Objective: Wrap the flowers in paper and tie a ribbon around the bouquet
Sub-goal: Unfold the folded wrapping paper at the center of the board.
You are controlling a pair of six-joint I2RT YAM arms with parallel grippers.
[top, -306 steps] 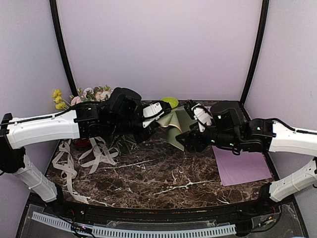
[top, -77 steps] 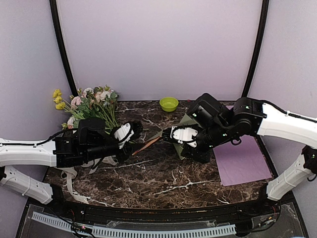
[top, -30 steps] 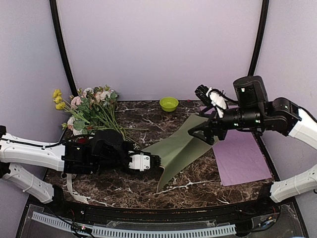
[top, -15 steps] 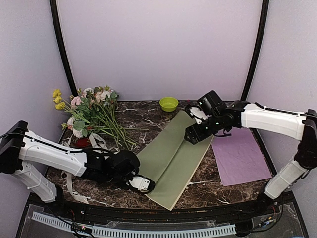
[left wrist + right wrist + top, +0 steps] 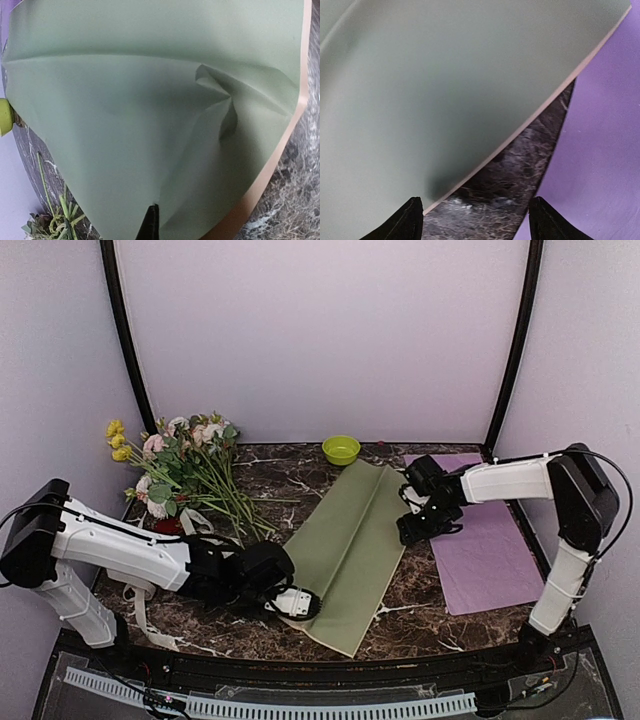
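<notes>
the big creased sage-green paper sheet [image 5: 350, 540] lies flat in the middle of the dark marble surface [image 5: 300, 490]. a peach-tan sheet [image 5: 302, 60] lies under it and only its edge peeks out.

the left tool [image 5: 303, 603] is pressed together on the near corner of the green paper. the right tool [image 5: 477, 220] is spread wide over the far right edge and holds nothing. the paper's edge runs under the gap between its two tips.

things that could go wrong:
- the left tool may pull while it pinches the corner. the paper already has a crumple near that corner, so it could crease more or tear.
- a pull could also slide the green sheet off the peach one, and then the two would not line up.
- the right tool might close on only the top sheet, or slip to the flat purple sheet [image 5: 490, 555] just beside it.

the fake long-stemmed flowers [image 5: 190, 475] lie well apart at the back left, not yet on the paper. the cream ribbon [image 5: 135, 605] lies by the left arm, which could drag it away.
</notes>
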